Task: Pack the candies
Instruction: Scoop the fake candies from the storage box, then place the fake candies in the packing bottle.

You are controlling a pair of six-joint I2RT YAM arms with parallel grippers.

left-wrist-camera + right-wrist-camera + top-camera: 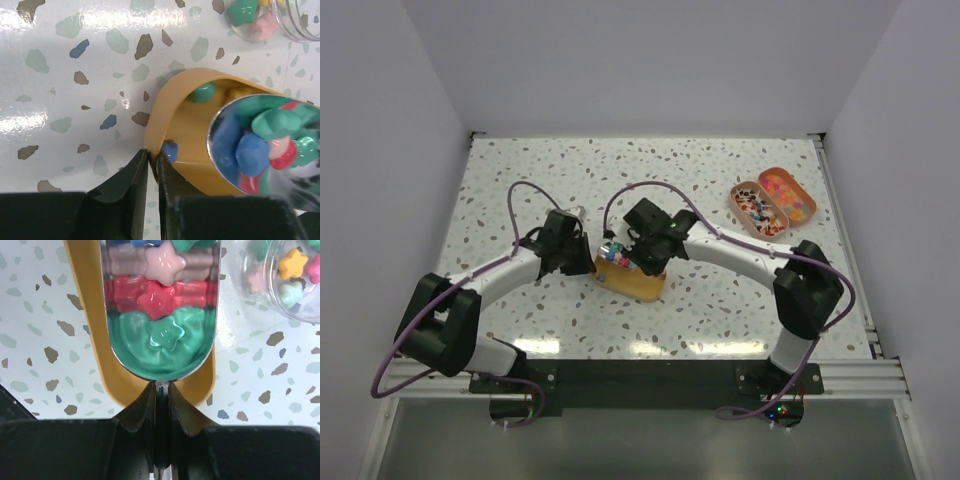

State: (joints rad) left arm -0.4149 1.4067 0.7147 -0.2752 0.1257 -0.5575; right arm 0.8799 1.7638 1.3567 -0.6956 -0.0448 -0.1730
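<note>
An orange oval container (638,286) lies at the table's middle, with a few candies (202,92) inside it. My left gripper (152,157) is shut on its near rim (156,131), one finger outside the wall and one inside, next to a blue candy (170,150). My right gripper (161,387) is shut on the handle of a shiny metal scoop (160,352). The scoop hangs over the container (90,315) and carries star-shaped candies (162,297) in pink, red and green. From the left wrist the scoop (225,142) shows blue, green and red candies (252,152).
A clear jar (290,275) with mixed candies lies on the table just beside the container, also in the left wrist view (270,17). Two oval containers, both holding small things, sit at the back right. The table is speckled white.
</note>
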